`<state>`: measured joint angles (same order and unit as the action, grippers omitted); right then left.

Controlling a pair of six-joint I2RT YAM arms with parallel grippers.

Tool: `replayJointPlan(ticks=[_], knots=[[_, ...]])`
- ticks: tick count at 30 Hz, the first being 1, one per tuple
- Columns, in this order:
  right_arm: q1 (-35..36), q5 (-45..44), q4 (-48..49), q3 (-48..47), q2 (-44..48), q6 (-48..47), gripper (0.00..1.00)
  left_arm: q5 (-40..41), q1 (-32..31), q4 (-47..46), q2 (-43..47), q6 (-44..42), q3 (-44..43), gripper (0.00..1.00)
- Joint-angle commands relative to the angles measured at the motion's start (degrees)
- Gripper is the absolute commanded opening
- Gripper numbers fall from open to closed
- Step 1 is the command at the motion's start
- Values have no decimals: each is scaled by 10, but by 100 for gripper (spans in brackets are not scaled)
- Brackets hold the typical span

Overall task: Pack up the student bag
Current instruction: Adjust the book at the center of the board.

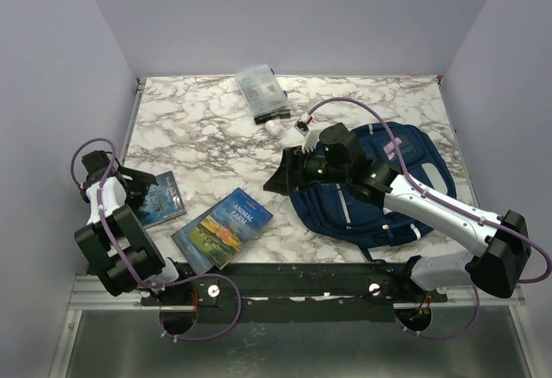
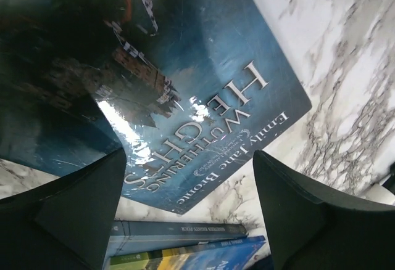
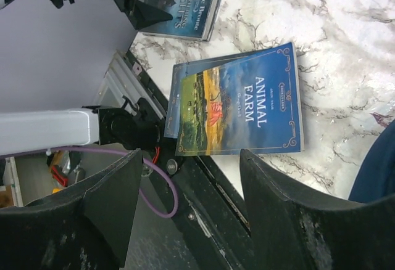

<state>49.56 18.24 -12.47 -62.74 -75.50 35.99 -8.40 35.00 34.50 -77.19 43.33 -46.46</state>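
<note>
A marble table [image 1: 198,119] seen from above, with two robot arms bolted at its near edge. The navy bag [image 1: 414,166] lies flat on the right side of the table, front pockets up; whether a zip is open cannot be told. The right arm reaches over the bag, and the right gripper [image 3: 191,156] hangs just past the bag's left edge, jaws spread and empty, facing the Animal Farm book [image 3: 247,100], which rests on another book near the table's front edge. On the far left, the left gripper [image 2: 188,159] hovers close over the Wuthering Heights book [image 2: 203,66], jaws wide apart and holding nothing. A clear pouch [image 1: 261,91] sits at the back of the table. The step in hand looks like picking up the Wuthering Heights book. It lies flat and glossy, so the jaws would do best to straddle one edge, tip it up, then close firmly on cover and pages before lifting. The bag is well apart from the left gripper, across the table to its right, with the Animal Farm book between them.
</note>
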Motion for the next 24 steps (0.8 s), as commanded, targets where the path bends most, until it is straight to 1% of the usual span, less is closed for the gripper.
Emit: replayJointPlan(ticks=[1, 3, 5, 7, 9, 10, 11, 13, 15, 17, 19, 21, 24], knots=[[4, -24, 9, -25, 4, -3, 68, -44, -26, -52, -38, 64, 29, 86], [4, -30, 9, -25, 6, -3, 68, -44, -54, -88, -35, 92, 53, 86], [4, -29, 8, -25, 4, -2, 68, -41, -97, -119, -34, 117, 62, 86], [4, -26, 9, -26, -1, -1, 68, -44, -146, -147, -44, 144, 61, 86], [5, -26, 11, -26, -6, 2, 68, -68, -207, -194, -77, 155, 52, 86], [4, -25, 13, -26, -7, 4, 68, -38, -233, -137, -97, 151, 8, 88], [5, -25, 15, -26, -9, 5, 68, -27, -262, -126, -109, 129, -20, 88], [4, -26, 18, -28, -13, 7, 68, -48, -301, -132, -127, 118, -49, 87], [6, -28, 21, -28, -19, 7, 68, -59, -325, -142, -122, 116, -56, 87], [5, -27, 25, -31, -29, 9, 68, -67, -334, -145, -107, 96, -56, 88], [9, -31, 39, -24, -38, 11, 68, -59, -327, -131, -82, 62, -58, 88], [15, -32, 53, -20, -53, 18, 68, -49, -302, -105, -56, 25, -61, 89], [41, -66, 73, -21, -82, 29, 68, -49, -234, -58, -41, -25, -73, 90]])
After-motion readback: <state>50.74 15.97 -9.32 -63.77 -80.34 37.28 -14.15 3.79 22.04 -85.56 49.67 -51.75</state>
